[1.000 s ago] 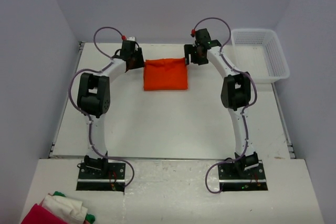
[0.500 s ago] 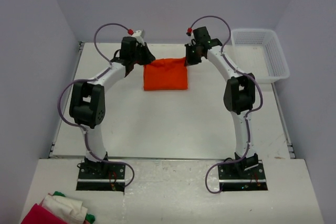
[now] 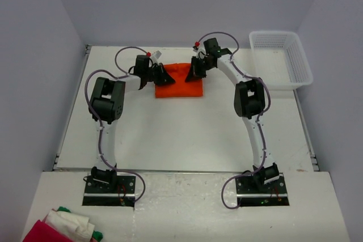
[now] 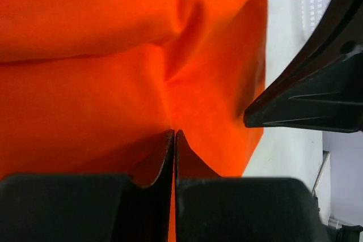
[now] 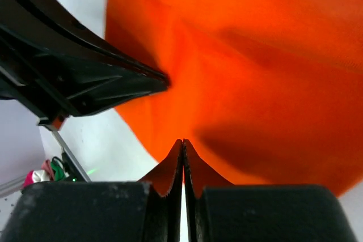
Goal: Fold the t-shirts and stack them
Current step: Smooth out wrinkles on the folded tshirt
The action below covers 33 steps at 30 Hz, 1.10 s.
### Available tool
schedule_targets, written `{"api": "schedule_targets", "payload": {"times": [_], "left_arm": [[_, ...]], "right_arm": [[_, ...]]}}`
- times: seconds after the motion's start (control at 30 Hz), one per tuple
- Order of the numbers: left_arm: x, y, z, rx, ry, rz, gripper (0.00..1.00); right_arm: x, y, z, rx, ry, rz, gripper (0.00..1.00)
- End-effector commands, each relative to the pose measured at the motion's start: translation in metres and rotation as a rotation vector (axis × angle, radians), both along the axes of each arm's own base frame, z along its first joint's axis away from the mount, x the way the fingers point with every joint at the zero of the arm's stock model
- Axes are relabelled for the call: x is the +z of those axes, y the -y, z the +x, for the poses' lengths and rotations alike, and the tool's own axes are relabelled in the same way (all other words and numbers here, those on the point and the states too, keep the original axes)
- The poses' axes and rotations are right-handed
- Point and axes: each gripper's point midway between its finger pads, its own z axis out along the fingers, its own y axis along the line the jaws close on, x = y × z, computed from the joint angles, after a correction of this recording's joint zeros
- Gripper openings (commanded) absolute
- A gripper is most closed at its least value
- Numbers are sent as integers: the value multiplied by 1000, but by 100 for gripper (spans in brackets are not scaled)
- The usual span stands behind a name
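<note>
No readable text, label, brand, number or sign in any view.

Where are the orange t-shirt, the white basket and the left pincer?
orange t-shirt (image 3: 180, 85), top view, middle of the cloth.
white basket (image 3: 275, 55), top view, bare floor.
left pincer (image 4: 173, 133), left wrist view, between its fingertips.

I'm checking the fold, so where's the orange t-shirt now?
In the top view the orange t-shirt lies at the far middle of the table, left gripper and right gripper shut over its middle, left of the white basket.

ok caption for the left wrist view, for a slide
Closed left gripper over the folded orange t-shirt, with the right gripper touching the cloth alongside.
</note>
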Motion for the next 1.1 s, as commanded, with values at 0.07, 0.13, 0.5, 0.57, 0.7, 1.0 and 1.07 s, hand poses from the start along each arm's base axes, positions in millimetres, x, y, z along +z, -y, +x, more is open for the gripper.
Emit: {"api": "schedule_targets", "payload": {"times": [0.07, 0.13, 0.5, 0.57, 0.7, 1.0, 1.07], "left_arm": [[1, -4, 6, 10, -6, -12, 0], [-5, -8, 0, 21, -41, 10, 0], [-45, -33, -68, 101, -214, 119, 0], [-58, -37, -91, 106, -252, 152, 0], [-59, -39, -125, 97, -259, 183, 0], [-64, -35, -204, 34, -270, 237, 0], [-62, -37, -221, 28, -267, 250, 0]], "right_arm": [[-23, 2, -16, -14, -172, 9, 0], [-34, 8, -22, -18, -209, -20, 0], [-38, 29, -73, -101, -330, -101, 0], [-49, 33, -91, -105, -353, -119, 0], [-53, 33, -128, -105, -364, -130, 0], [-90, 30, -238, -80, -375, -187, 0], [-82, 25, -253, -75, -353, -179, 0]]}}
